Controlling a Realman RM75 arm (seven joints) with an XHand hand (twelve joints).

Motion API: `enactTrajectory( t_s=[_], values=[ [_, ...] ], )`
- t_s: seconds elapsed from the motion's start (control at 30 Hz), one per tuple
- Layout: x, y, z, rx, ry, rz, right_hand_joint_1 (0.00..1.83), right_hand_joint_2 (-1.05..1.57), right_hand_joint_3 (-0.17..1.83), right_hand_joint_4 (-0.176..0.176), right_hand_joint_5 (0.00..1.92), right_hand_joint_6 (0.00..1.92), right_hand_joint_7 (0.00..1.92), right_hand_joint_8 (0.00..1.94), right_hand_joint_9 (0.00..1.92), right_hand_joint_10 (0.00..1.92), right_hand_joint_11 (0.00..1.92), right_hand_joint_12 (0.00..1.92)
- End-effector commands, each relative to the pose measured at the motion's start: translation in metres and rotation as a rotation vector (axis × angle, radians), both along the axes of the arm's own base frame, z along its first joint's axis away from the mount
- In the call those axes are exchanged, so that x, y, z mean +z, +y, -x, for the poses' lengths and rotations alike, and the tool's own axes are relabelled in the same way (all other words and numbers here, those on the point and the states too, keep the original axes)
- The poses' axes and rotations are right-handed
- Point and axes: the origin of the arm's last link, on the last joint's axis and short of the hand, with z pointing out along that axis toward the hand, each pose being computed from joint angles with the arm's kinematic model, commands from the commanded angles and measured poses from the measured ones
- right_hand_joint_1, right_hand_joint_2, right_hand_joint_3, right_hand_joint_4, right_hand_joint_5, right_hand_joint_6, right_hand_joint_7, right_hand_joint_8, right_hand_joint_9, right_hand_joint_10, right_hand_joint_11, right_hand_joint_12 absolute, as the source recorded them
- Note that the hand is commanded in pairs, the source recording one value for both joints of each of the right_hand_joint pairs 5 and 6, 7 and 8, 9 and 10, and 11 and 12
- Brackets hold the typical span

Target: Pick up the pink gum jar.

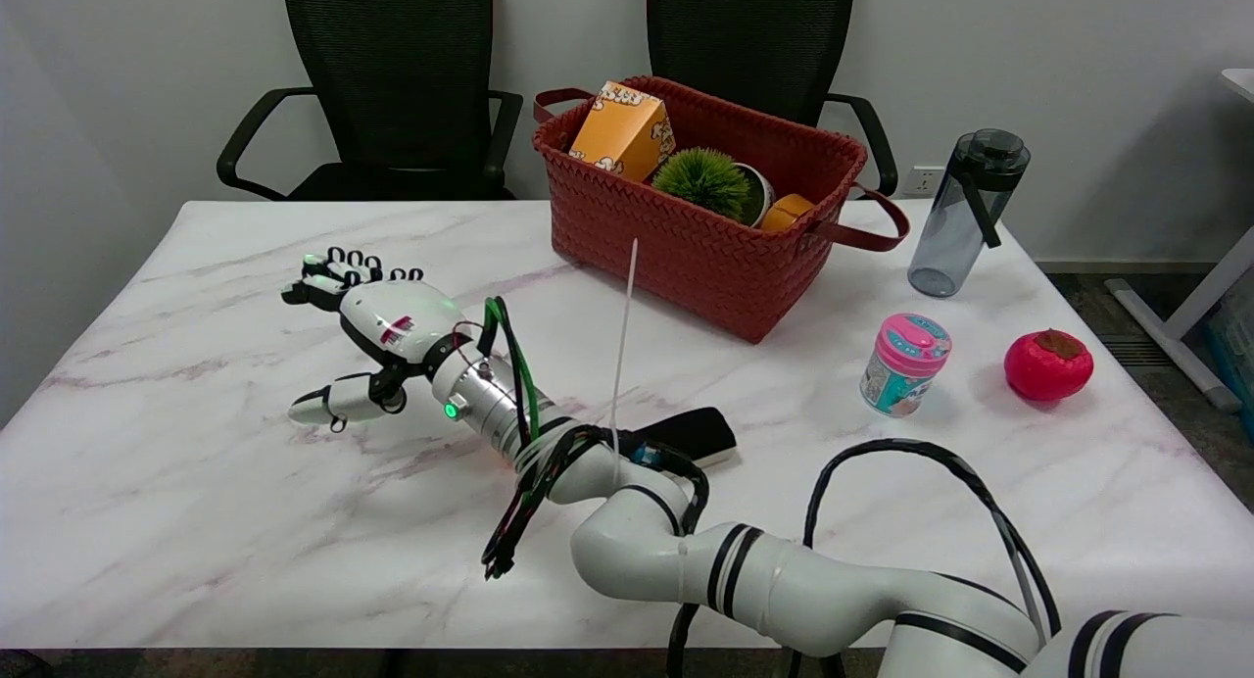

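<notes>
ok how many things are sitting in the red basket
3 show: an orange box at its left end, a green plant in the middle, and an orange thing by the right handle. The basket wall could hide more.

Right arm [784,580] reaching leftward low across the table, right hand [377,330] empty, fingers spread, thumb apart
</notes>
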Motion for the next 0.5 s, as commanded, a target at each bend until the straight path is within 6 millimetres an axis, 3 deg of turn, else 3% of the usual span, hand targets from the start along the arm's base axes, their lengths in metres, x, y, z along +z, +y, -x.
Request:
enactTrajectory(
  t_s=[0.03, 0.5],
  values=[
    [0.007, 0.001, 0.010, -0.028, 0.007, 0.013, 0.93, 0.88, -0.09, 0.000, 0.33, 0.33, 0.13, 0.13, 0.19, 0.19, 0.28, 0.28],
    [0.051, -0.002, 0.014, -0.050, -0.029, 0.084, 0.93, 0.90, -0.10, 0.000, 0.32, 0.32, 0.13, 0.13, 0.20, 0.20, 0.30, 0.30]
  ],
)
